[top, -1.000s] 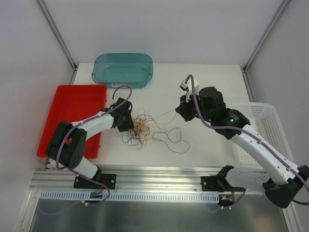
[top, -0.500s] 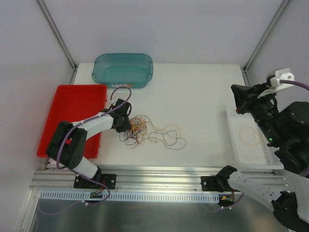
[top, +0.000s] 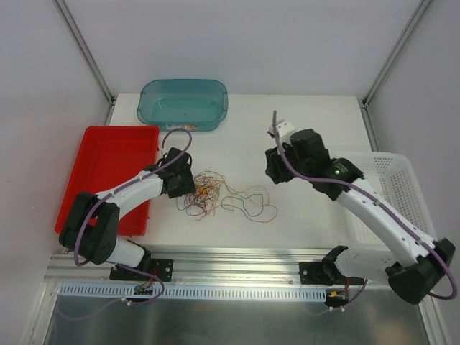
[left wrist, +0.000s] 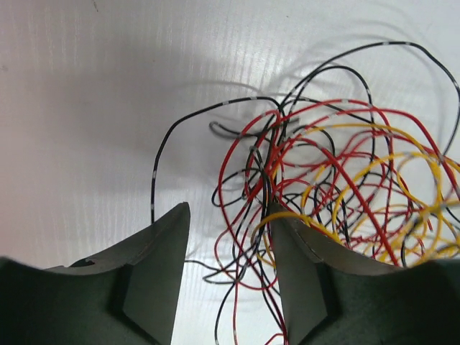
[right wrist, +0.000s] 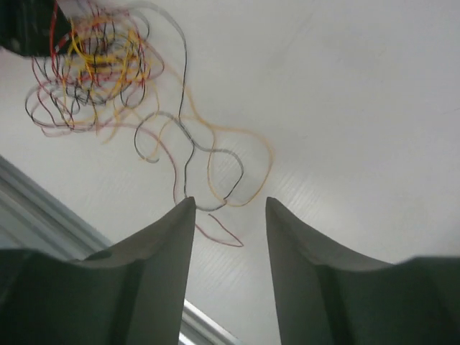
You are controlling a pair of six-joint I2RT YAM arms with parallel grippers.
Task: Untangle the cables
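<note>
Cables (top: 205, 194) sit in a loose knot left of centre in the overhead frame, red, yellow and black strands piled together, with a few long loops trailing off to the right across the white table (top: 309, 122). And the right gripper (top: 272, 169) is back! Half a second ago that arm was swung out to the far right of the frame, over the white basket (top: 406, 176), where a yellow coil lay on the mesh. Now it hangs just right of centre again, above the trailing loops. Its wrist view shows the jaws apart with nothing between them, the knot up in the upper left corner and a black and orange loop lying just beyond the fingertips. So one strand looks to have been carried off and dropped, though the arm now hides that part of the basket.

Over at the knot's left edge, the left gripper (top: 183, 183) has barely shifted. Its wrist view has the jaws standing apart, with red and black strands running through the gap but nothing pinched. The taut line of a second ago is gone and the pile lies slack. One cable out, it seems, plenty left, and the loose loop on the right looks like the next pick
</note>
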